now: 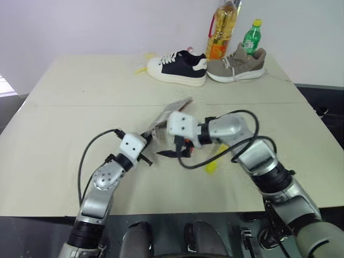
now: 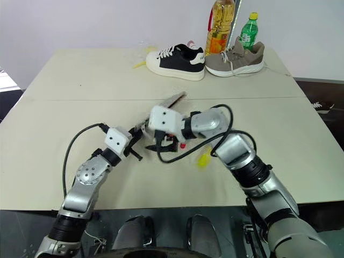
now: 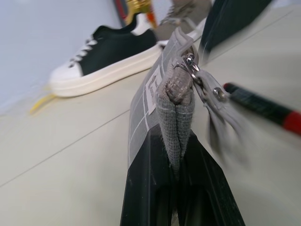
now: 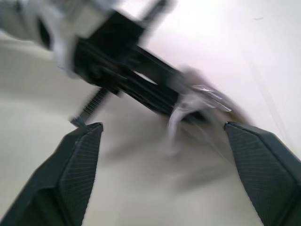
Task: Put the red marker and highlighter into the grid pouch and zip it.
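Left pincer clamps pouch end near worktop centre; right pincer wide, empty. Keep pouch taut; marker, highlighter not yet inside.

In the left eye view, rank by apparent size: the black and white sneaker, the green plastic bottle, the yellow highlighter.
1. Black and white sneaker, largest.
2. Green plastic bottle, partly hidden behind a shoe.
3. Yellow highlighter, partly hidden by the arm, so its rank below the bottle is unsure.
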Controlling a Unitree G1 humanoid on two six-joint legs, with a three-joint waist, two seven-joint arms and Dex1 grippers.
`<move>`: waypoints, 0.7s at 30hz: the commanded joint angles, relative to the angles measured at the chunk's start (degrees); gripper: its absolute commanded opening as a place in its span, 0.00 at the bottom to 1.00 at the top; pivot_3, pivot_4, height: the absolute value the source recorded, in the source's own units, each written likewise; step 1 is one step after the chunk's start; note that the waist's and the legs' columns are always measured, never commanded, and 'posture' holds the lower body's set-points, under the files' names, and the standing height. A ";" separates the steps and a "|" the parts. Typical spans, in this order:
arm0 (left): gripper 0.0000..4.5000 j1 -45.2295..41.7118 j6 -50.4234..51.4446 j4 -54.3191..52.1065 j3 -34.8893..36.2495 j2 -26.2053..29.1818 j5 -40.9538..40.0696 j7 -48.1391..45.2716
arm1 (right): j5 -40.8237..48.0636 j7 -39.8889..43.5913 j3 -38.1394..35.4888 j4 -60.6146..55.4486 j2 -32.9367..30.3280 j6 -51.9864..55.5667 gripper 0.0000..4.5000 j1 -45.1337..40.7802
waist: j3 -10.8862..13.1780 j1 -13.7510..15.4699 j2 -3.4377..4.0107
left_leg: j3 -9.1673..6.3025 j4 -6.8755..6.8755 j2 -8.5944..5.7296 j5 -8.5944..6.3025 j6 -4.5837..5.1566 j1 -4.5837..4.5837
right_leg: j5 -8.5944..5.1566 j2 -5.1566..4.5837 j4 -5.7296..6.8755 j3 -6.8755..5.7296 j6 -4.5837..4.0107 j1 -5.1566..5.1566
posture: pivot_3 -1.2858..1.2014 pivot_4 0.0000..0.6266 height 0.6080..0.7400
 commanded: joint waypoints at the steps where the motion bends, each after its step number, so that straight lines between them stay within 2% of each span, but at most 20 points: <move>1: 0.00 -0.02 -0.78 -2.81 3.52 2.04 -1.24 0.10 | 2.76 -3.64 -6.54 1.22 -0.33 6.76 0.89 -1.21 | 0.00 0.02 0.00 | 0.00 0.00 0.00 0.00 0.00 0.00 | 0.00 -0.01 0.00 0.00 0.00 0.00 | 0.52 0.24 0.74; 2: 0.00 0.05 -0.95 -2.78 4.28 2.78 -1.50 -0.16 | 3.33 -5.36 -7.97 2.47 0.14 10.24 0.89 -1.22 | 0.00 0.02 0.00 | 0.00 -0.01 0.00 0.00 0.00 0.00 | 0.00 -0.01 0.00 0.00 0.00 0.00 | 0.52 0.24 0.74; 4: 0.00 0.28 -1.31 -2.63 5.15 4.00 -1.77 -0.67 | 4.11 -8.08 -9.56 3.30 0.81 15.39 0.98 -0.75 | 0.00 -0.01 0.00 | 0.01 -0.01 0.00 0.00 0.00 0.00 | 0.00 -0.02 0.00 0.00 -0.01 -0.01 | 0.52 0.24 0.74; 12: 0.00 0.32 -3.60 0.02 5.35 6.76 -2.24 -3.36 | -0.36 -28.74 -14.04 4.55 8.26 31.46 0.98 3.81 | 0.00 -0.03 0.01 | 0.03 -0.05 0.00 0.00 0.00 -0.03 | 0.00 -0.02 0.00 0.00 -0.01 -0.04 | 0.52 0.24 0.74; 21: 0.00 -0.78 -4.11 1.17 4.77 6.28 -2.83 -3.93 | 1.36 -36.74 -16.81 4.06 15.44 40.12 0.98 6.84 | 0.00 -0.19 0.01 | 0.03 -0.06 0.00 0.00 0.00 -0.04 | 0.00 0.01 0.00 0.00 -0.01 -0.05 | 0.52 0.24 0.74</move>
